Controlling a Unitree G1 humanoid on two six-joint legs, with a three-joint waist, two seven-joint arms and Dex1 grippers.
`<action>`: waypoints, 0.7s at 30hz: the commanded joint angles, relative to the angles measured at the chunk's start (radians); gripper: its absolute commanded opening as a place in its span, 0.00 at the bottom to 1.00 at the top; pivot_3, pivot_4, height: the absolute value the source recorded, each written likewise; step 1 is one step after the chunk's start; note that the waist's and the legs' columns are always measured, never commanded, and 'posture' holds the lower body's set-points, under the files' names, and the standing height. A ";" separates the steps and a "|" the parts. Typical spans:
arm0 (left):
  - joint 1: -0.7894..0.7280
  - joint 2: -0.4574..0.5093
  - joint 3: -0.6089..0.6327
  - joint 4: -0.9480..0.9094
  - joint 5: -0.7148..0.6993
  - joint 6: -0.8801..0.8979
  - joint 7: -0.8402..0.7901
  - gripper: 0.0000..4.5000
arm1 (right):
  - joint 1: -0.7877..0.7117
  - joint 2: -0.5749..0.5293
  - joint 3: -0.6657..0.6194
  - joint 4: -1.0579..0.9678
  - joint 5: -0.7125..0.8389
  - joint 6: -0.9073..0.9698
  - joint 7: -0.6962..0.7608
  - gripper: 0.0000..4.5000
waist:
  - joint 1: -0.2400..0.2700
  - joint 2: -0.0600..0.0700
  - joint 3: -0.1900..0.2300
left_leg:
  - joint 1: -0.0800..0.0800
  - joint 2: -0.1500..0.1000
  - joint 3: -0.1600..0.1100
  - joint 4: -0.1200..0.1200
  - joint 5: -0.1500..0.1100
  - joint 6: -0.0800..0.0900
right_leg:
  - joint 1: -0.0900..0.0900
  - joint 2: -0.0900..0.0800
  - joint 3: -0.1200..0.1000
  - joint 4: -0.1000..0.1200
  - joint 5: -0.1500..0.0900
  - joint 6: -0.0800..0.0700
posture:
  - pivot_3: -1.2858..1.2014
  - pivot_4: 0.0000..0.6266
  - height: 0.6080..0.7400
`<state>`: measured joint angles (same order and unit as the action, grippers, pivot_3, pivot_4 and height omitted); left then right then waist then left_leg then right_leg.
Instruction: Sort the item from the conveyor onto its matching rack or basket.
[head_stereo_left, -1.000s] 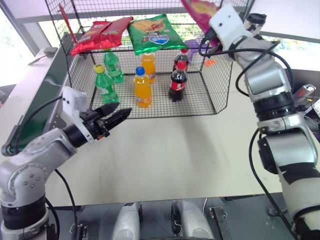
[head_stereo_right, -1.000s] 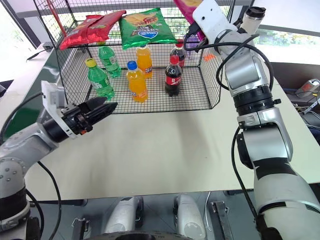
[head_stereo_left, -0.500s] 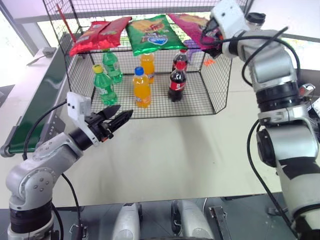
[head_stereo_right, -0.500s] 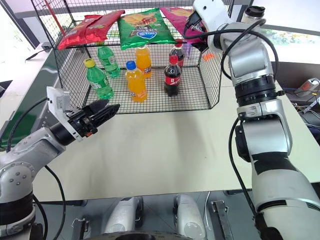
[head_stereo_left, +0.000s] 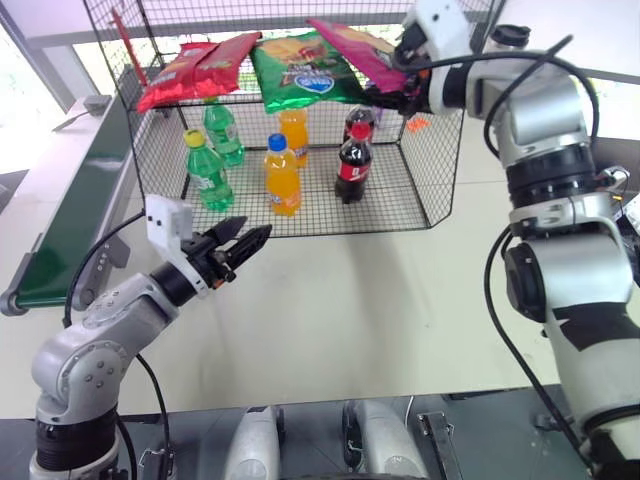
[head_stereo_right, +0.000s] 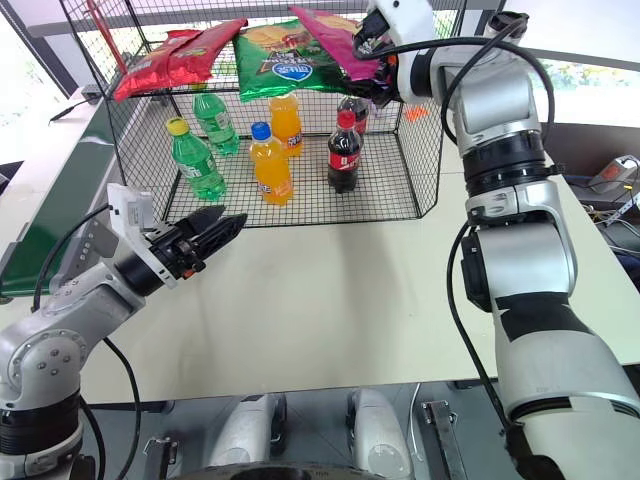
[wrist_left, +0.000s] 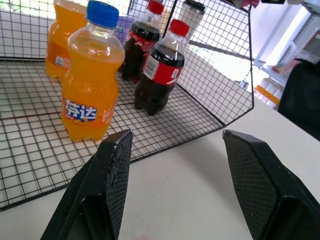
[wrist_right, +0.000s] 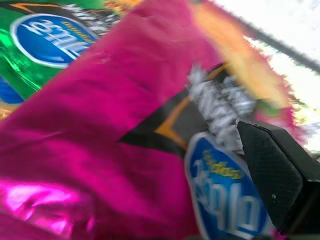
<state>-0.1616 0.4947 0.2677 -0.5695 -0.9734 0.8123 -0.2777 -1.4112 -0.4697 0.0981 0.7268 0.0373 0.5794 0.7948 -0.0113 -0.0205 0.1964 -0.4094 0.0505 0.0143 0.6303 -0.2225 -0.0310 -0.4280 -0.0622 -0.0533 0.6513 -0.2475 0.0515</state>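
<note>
The item, a magenta-pink chip bag (head_stereo_left: 350, 45) with a blue logo, lies tilted on the upper mesh shelf of the black wire rack (head_stereo_left: 440, 170), its edge against the green bag (head_stereo_left: 300, 70). My right gripper (head_stereo_left: 392, 93) is at the bag's near end. In the right wrist view the bag (wrist_right: 100, 125) is right in front, and one finger (wrist_right: 275, 170) presses on it at the side, so the gripper is closed on it. My left gripper (head_stereo_left: 235, 245) hovers open and empty over the table in front of the rack. The dark-green conveyor (head_stereo_left: 80, 220) runs along the left.
Red bags (head_stereo_left: 195, 70) lie at the left end of the upper shelf. On the rack floor stand green bottles (head_stereo_left: 205, 170), orange bottles (head_stereo_left: 283, 178) and cola bottles (head_stereo_left: 352, 165). A lidded cup (head_stereo_left: 510, 35) stands behind my right arm. Pale tabletop (head_stereo_left: 350, 300) spreads in front.
My right gripper swung left and brought the pink bag down from above the rack onto the upper shelf. The left gripper stayed about where it was.
</note>
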 joint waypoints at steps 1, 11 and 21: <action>0.014 -0.009 0.016 -0.021 0.002 -0.027 0.014 0.66 | -0.059 0.002 -0.054 0.058 0.041 0.010 0.018 0.82 | 0.002 0.000 0.000 | 0.000 0.000 0.000 0.000 0.000 0.000 | 0.000 0.000 0.000 0.000 0.000 0.000 | 0.52 0.24 1.00; 0.024 -0.011 0.016 -0.019 0.002 -0.037 0.030 0.66 | -0.100 0.004 -0.086 0.168 0.028 -0.054 -0.040 0.99 | 0.000 0.000 0.000 | 0.000 0.000 0.001 0.000 0.000 0.000 | 0.000 0.000 0.000 -0.001 0.000 0.000 | 0.52 0.24 1.00; 0.012 -0.022 0.004 -0.010 0.005 -0.036 0.040 0.66 | -0.050 -0.064 -0.033 0.051 0.025 -0.117 0.188 0.99 | 0.000 0.000 0.000 | -0.001 0.000 0.001 0.000 0.000 0.000 | 0.000 0.000 0.000 -0.002 0.000 0.000 | 0.52 0.24 1.00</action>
<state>-0.1351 0.4718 0.2672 -0.5625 -0.9703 0.7972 -0.2371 -1.4535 -0.5058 0.0650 0.8435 0.0608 0.4915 0.9476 -0.0114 -0.0204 0.1965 -0.4099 0.0504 0.0150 0.6299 -0.2226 -0.0309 -0.4280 -0.0625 -0.0532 0.6494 -0.2473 0.0515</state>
